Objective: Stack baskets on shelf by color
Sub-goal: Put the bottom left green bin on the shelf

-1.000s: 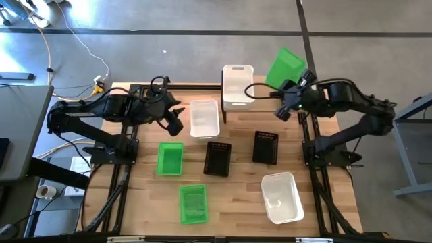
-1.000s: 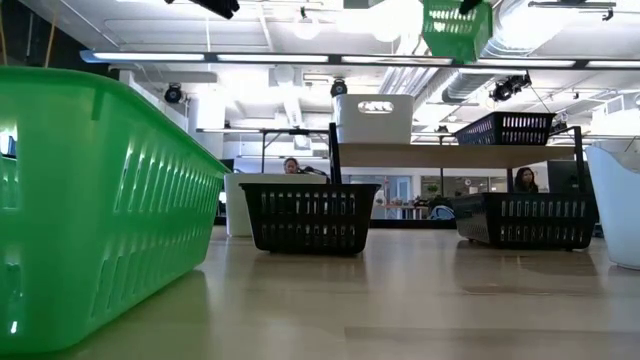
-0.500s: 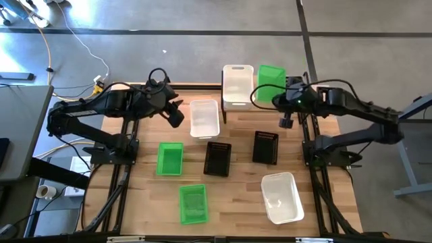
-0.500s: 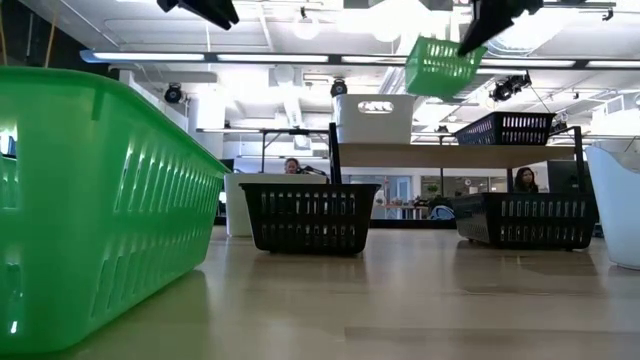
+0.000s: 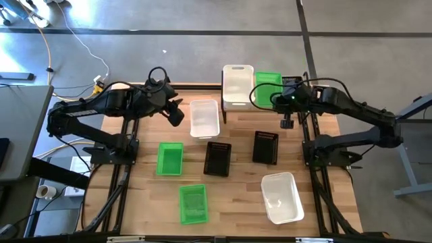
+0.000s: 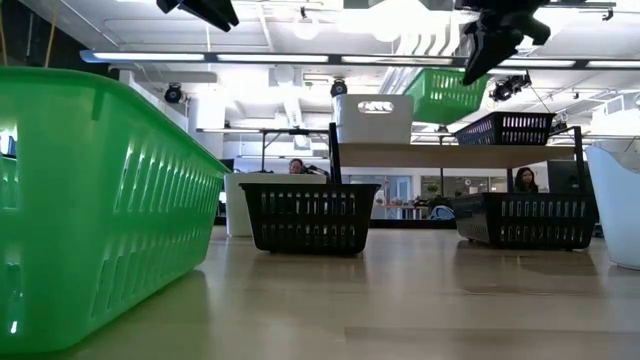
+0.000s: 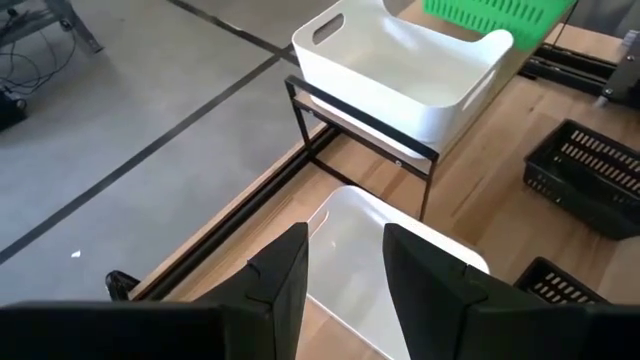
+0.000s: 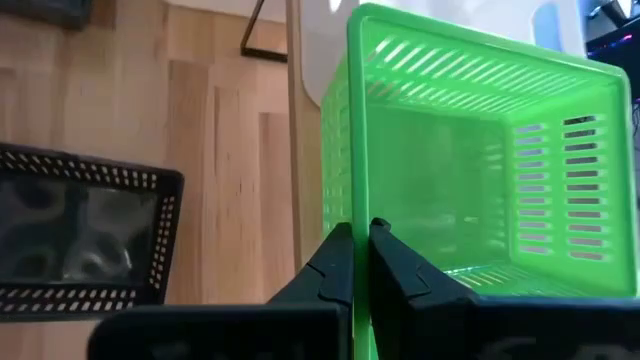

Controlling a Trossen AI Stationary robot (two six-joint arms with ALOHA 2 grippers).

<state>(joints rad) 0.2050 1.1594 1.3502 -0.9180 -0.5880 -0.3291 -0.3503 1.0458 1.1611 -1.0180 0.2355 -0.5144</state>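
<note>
At the near edge of the table [image 5: 236, 209] sits a green basket [image 5: 193, 204], and toward the near right corner a white basket [image 5: 281, 197]. Farther in, a second green basket [image 5: 169, 158] lies left of the middle, with two black baskets beside it, one at the centre [image 5: 217, 158] and one a little to the right [image 5: 265, 147]. Beyond those, another white basket [image 5: 204, 118] rests on the table just left of the shelf [image 6: 460, 154].

The left claw [image 5: 174, 116] hangs above the table just left of that white basket, its fingers [image 7: 278, 275] partly apart and holding nothing.

The shelf stands along the far edge, right of the middle. On its left end sits a third white basket [image 5: 237, 85]. Right beside it the right claw [image 8: 361, 238] is pinched tight on the rim of a third green basket [image 5: 268, 90], which it holds over the middle of the shelf; from table height that basket [image 6: 441, 95] is tilted and clear of the plank. A black basket [image 6: 507, 128] stands on the shelf's right end.

Two people sit in the room far behind the table.
</note>
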